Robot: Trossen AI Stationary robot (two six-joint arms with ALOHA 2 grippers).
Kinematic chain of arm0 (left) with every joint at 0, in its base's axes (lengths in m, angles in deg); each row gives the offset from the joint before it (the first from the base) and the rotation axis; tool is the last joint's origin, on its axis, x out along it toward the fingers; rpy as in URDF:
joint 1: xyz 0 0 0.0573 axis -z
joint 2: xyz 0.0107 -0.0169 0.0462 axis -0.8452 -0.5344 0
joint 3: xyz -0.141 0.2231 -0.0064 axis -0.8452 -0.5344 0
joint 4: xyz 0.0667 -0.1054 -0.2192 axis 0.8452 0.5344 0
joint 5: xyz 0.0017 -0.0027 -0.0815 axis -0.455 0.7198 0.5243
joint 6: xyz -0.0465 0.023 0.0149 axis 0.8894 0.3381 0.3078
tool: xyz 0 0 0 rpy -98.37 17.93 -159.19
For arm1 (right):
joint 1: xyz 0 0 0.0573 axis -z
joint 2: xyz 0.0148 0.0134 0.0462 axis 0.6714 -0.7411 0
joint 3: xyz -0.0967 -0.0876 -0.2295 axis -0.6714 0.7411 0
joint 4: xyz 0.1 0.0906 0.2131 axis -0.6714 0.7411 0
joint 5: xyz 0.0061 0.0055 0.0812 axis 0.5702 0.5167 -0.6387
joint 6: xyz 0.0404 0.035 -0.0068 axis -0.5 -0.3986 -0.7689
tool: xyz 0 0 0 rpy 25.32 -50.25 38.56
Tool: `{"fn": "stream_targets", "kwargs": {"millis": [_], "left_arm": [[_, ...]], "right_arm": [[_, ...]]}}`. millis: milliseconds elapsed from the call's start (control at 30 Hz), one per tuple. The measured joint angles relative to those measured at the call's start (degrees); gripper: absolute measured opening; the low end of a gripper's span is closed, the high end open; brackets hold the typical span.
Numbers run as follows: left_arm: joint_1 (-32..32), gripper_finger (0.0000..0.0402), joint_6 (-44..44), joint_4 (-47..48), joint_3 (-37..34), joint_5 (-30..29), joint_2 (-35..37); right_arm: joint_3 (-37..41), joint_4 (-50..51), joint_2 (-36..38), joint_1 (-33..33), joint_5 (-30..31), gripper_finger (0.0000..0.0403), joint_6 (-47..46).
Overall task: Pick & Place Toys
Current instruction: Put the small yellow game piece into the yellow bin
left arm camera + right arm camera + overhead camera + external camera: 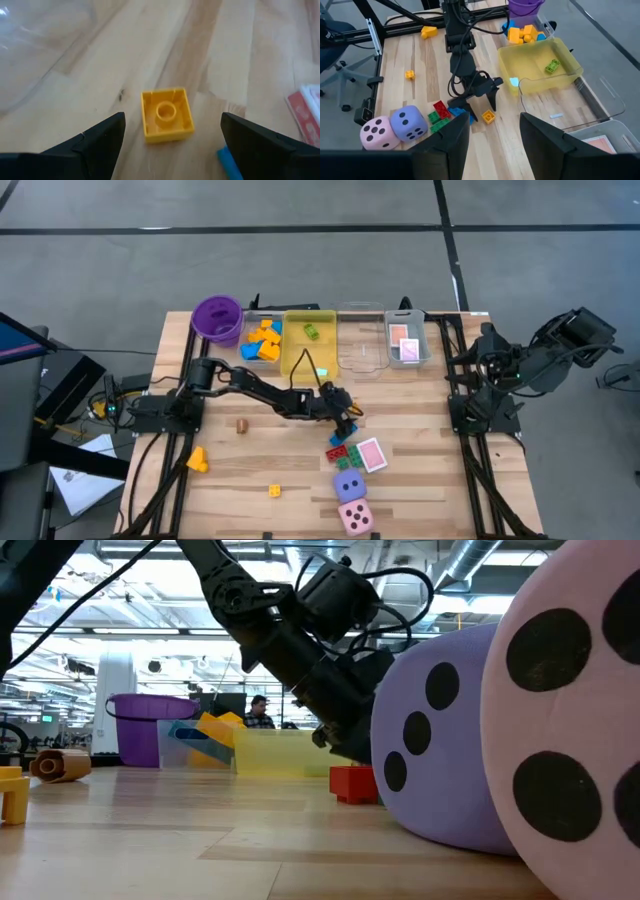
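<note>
Yellow plastic fills the centre of the left wrist view: a small square brick (pixel 167 115) lies hollow side up on the pale wooden bench (pixel 125 65), and the left hand (pixel 172 137) hovers over it with its two dark fingers spread wide on either side, gripping nothing. In the high view that hand (pixel 343 418) sits just right of centre, below the yellow tray (pixel 296 360) that holds a single green brick (pixel 312 332). Just below the hand lie red, green and blue bricks (pixel 344 451) beside a pink-backed playing card (pixel 372 454); beneath them, at the lower edge of the frame, the purple die (pixel 349 486) and the pink die (pixel 356 517) stand touching. A small yellow brick (pixel 274 491) lies alone at lower centre-left, and a larger yellow piece (pixel 197 460) farther left by the arm's base. Along the upper edge of the bench, from left to right, stand the purple cup (pixel 217 319), a clear tray of orange and blue bricks (pixel 262 340), the yellow tray, a clear tray (pixel 361 350) and a clear tray holding more cards (pixel 405 346). The right hand (pixel 478 360) waits folded at the right edge of the bench, its fingers (pixel 445 145) seemingly drawn in though not quite meeting, with nothing visible between them.
</note>
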Motion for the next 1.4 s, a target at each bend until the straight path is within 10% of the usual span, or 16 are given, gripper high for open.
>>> {"fn": "stream_targets", "kwargs": {"millis": [833,1400], "left_arm": [[-0.1,0.0314,6.8,0.3,0.0,-0.5,-1.3],[-0.1,0.0172,7.4,-1.7,-0.1,-1.4,-1.8]], "right_arm": [[0.0,0.0,0.0,0.0,2.1,0.0168,-1.1],[0.0,0.0,0.0,0.0,3.2,0.0168,-2.0]]}}
